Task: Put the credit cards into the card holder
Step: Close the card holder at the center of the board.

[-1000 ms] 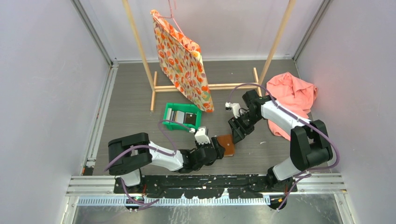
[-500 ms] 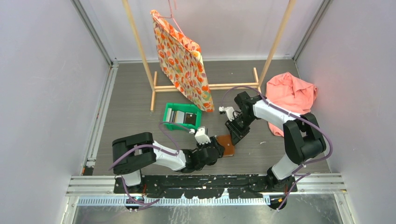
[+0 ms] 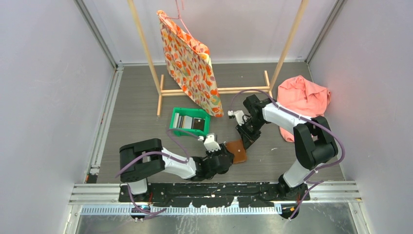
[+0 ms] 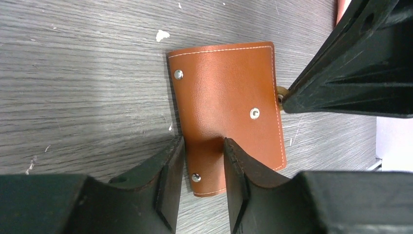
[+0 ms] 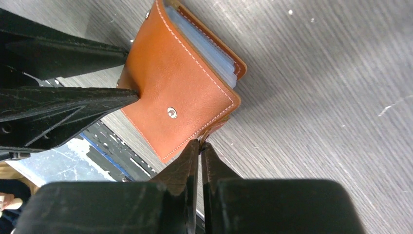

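A floral bag (image 3: pixel 190 68) is hanging from a wooden rack (image 3: pixel 146 46) over the grey tabletop (image 3: pixel 136 112). A green bin (image 3: pixel 174 119) is sitting near its lower corner, and a pink cloth (image 3: pixel 304 100) is lying crumpled at the right.

You see a tan-brown card holder (image 4: pixel 229 97) with pale stitching, a grey wood-grained tabletop (image 4: pixel 73 73), a green bin (image 3: pixel 191 110), an orange-flowered bag (image 3: pixel 190 68), a salmon-pink cloth (image 3: pixel 304 97).

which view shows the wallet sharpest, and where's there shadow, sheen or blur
Left wrist view: card holder sharp, soft sheen on the leather, left gripper almost black in the foreground. Right wrist view: stitching crisp, a soft shadow beside the holder on the table, right gripper dark and slightly soft. Top external view: even light, holder too small for detail.
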You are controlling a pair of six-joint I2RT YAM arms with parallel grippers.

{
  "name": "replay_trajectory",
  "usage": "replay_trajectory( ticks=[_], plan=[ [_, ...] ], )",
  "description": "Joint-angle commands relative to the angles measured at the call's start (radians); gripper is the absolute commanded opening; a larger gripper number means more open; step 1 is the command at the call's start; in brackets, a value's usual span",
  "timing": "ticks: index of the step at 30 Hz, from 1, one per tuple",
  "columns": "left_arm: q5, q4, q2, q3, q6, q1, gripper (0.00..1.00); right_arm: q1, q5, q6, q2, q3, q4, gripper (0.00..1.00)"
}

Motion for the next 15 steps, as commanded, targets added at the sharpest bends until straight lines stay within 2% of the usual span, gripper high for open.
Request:
replay_trajectory(
  ticks=[1, 4, 8, 13, 15],
  plan=[
    [-0.037, -0.095, 0.035, 0.03, -0.058, -0.015, 0.35, 0.006, 0.031, -0.051, -0.049, 0.057, 0.01, 0.07],
    [-0.055, -0.089, 0.044, 0.056, -0.049, -0.015, 0.35, 0.009, 0.033, -0.089, -0.076, 0.069, 0.02, 0.02],
    [-0.063, -0.029, 0.062, 0.085, 0.04, -0.006, 0.36, 0.011, 0.022, -0.159, -0.098, 0.071, 0.029, 0.01],
    [0.068, 0.208, 0.016, -0.024, 0.243, 0.036, 0.43, 0.012, 0.04, -0.195, -0.077, 0.065, 0.023, 0.03],
    [0.178, 0.311, -0.006, -0.077, 0.331, 0.064, 0.43, 0.012, 0.043, -0.2, -0.078, 0.061, 0.029, 0.07]
  ],
)
